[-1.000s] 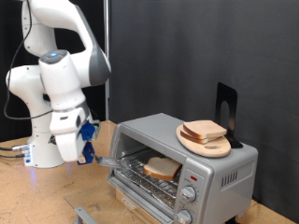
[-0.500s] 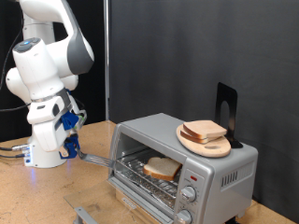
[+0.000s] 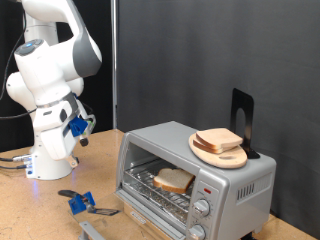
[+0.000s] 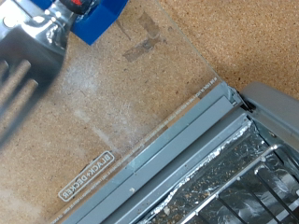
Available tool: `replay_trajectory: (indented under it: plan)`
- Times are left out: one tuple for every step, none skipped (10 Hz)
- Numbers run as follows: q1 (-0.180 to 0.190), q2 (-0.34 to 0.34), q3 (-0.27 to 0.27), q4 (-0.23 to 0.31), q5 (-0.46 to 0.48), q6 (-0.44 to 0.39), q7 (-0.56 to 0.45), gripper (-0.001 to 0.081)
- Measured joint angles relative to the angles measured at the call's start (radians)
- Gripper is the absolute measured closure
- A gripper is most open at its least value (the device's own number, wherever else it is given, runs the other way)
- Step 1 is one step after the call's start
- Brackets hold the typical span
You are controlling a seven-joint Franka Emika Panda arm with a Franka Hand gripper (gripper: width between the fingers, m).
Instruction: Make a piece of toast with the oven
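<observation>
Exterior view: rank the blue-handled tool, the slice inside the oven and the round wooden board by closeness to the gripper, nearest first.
From the gripper:
1. Blue-handled tool, in mid-air below it.
2. Piece of toast, inside the oven.
3. Round wooden board, atop the oven, view's right.

even bright indoor light; dark backdrop; wrist view foreground blurred; soft shadows

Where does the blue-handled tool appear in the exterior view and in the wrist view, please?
Exterior view: the blue-handled tool is in mid-air at the picture's bottom left, beside the oven with its door open.
Wrist view: the tool's blue handle and blurred metal tines show at the door's end away from the oven.
Shared landmark: the oven's open door.
</observation>
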Motion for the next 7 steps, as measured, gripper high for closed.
replay_trajectory:
  plan:
    - [0.000,-0.006,0.001,0.000,0.001,-0.004,0.000,0.0006]
    - [0.000,-0.010,0.001,0.000,0.001,-0.009,0.000,0.0006]
    - [0.000,-0.012,0.002,0.000,0.001,-0.011,0.000,0.0006]
    - [0.000,-0.013,0.003,0.000,0.001,-0.011,0.001,0.0006]
    - [0.000,-0.014,0.005,0.000,0.001,-0.011,0.001,0.0006]
    - [0.005,-0.015,0.006,0.000,0.017,-0.001,-0.020,0.0006]
    - [0.016,-0.018,0.006,-0.001,0.038,0.014,-0.050,0.0006]
